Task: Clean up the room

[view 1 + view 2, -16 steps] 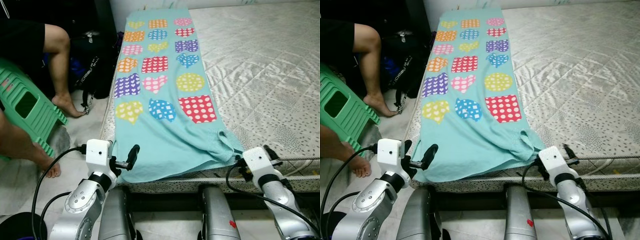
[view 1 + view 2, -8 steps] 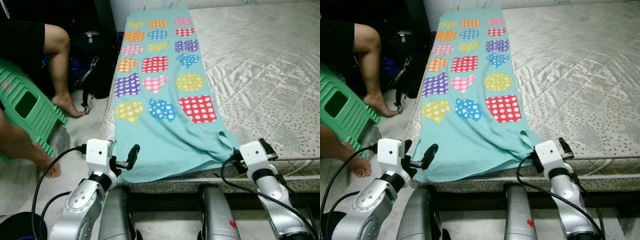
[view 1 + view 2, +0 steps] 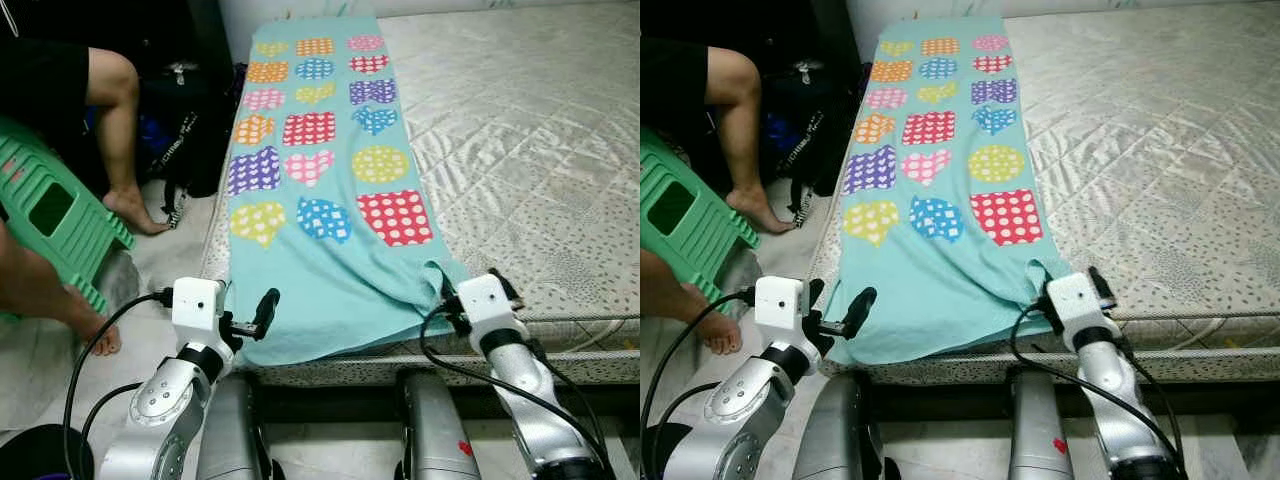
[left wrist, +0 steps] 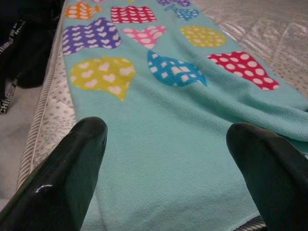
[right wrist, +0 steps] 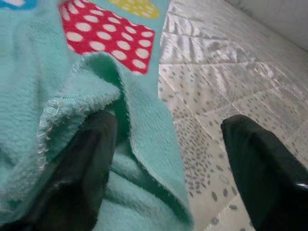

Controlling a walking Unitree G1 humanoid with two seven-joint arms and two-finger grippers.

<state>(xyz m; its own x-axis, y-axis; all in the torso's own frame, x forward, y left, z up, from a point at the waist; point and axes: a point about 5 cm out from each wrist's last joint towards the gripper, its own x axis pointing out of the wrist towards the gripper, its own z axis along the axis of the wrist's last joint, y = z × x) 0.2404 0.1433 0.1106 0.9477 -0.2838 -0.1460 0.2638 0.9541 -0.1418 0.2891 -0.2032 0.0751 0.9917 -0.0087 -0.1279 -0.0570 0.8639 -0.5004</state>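
Two hands spread wide: left hand [image 4: 168, 159] over teal blanket [image 3: 320, 200], right hand [image 5: 168, 159] at bunched corner; mattress [image 3: 520, 120].

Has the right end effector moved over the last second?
Yes. The right end effector has slid toward the robot's left along the mattress edge, reaching the blanket's bunched corner.

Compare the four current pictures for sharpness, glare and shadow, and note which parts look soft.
Left eye view: sharp, evenly lit; sheen on the mattress, dark shade behind the person's leg. Left wrist view: the blanket is fairly crisp, the black fingers blurred with a highlight. Right wrist view: the blanket's bunched corner and the fingers are soft, and the mattress glares pale.
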